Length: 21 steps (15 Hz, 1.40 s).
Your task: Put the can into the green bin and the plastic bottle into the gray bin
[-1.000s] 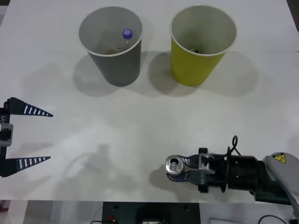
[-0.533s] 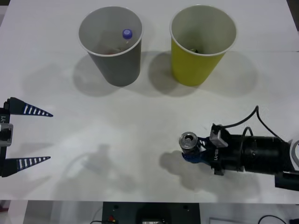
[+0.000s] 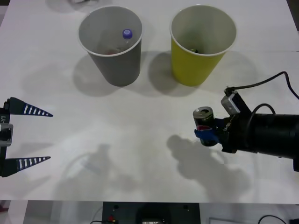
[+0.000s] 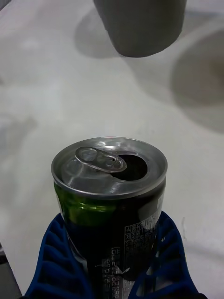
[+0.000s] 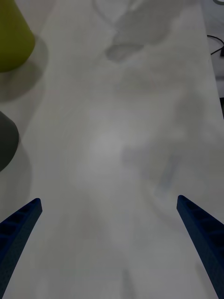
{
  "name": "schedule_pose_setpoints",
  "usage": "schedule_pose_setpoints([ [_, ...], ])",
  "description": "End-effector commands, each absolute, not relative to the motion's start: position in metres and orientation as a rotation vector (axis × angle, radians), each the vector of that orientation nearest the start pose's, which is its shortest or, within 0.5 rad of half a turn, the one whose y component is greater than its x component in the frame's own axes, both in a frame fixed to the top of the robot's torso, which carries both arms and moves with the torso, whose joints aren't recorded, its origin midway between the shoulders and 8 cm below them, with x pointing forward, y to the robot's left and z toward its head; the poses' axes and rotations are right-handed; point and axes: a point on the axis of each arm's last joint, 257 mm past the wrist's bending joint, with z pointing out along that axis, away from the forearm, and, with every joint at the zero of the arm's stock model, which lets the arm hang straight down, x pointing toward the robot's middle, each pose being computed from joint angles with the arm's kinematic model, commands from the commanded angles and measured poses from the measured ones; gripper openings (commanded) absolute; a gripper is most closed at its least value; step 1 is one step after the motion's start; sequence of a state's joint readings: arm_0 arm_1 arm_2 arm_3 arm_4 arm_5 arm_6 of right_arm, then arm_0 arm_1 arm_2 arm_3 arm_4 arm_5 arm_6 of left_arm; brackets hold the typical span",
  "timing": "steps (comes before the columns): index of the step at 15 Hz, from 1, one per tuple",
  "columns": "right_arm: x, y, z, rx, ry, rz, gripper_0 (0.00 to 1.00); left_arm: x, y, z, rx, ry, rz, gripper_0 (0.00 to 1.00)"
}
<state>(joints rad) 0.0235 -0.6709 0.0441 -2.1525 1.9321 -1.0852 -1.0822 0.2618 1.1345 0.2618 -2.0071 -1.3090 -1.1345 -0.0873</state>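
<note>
My right gripper (image 3: 205, 131) is shut on the can (image 3: 203, 118), a dark drink can with a silver top and an open pull tab (image 4: 100, 158), held upright above the table near the right side. Its blue fingers (image 4: 56, 261) clasp the can's (image 4: 112, 205) sides. The green bin (image 3: 202, 43) stands at the back right, beyond the can. The gray bin (image 3: 112, 44) stands at the back left, and the plastic bottle's blue cap (image 3: 127, 33) shows inside it. My left gripper (image 3: 28, 135) waits open at the table's left edge.
The white table (image 3: 140, 130) stretches between the bins and the front edge. A black cable (image 3: 261, 84) loops off my right wrist. In the left wrist view the green bin (image 5: 14, 37) and the gray bin (image 5: 7, 140) sit at one side.
My right gripper has lifted the can and carried it away from the front edge and to the right, toward the green bin. The left arm has not moved.
</note>
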Motion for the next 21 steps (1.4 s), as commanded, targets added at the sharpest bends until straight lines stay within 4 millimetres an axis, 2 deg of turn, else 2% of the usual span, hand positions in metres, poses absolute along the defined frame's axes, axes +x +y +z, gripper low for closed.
schedule_pose_setpoints([
  [1,0.4,-0.153,-0.171,-0.832,2.08,0.543,0.0,0.341,0.286,-0.167,1.762,1.444,-0.118,1.0],
  [4,0.412,-0.169,-0.136,-0.745,2.129,0.504,0.0,0.341,0.286,-0.167,1.762,1.444,-0.118,1.0],
  [8,0.428,-0.195,-0.095,-0.802,2.119,0.346,0.0,0.341,0.286,-0.167,1.762,1.444,-0.118,1.0],
  [11,0.438,-0.208,-0.053,-0.84,2.099,0.235,0.0,0.341,0.286,-0.167,1.762,1.444,-0.118,1.0],
  [14,0.464,-0.202,-0.006,-0.826,2.025,0.217,0.0,0.341,0.286,-0.167,1.762,1.444,-0.118,1.0],
  [18,0.506,-0.197,0.023,-0.798,2.051,0.225,0.0,0.341,0.286,-0.167,1.762,1.444,-0.118,1.0],
  [21,0.536,-0.191,0.038,-0.752,2.102,0.22,0.0,0.341,0.286,-0.167,1.762,1.444,-0.118,1.0],
])
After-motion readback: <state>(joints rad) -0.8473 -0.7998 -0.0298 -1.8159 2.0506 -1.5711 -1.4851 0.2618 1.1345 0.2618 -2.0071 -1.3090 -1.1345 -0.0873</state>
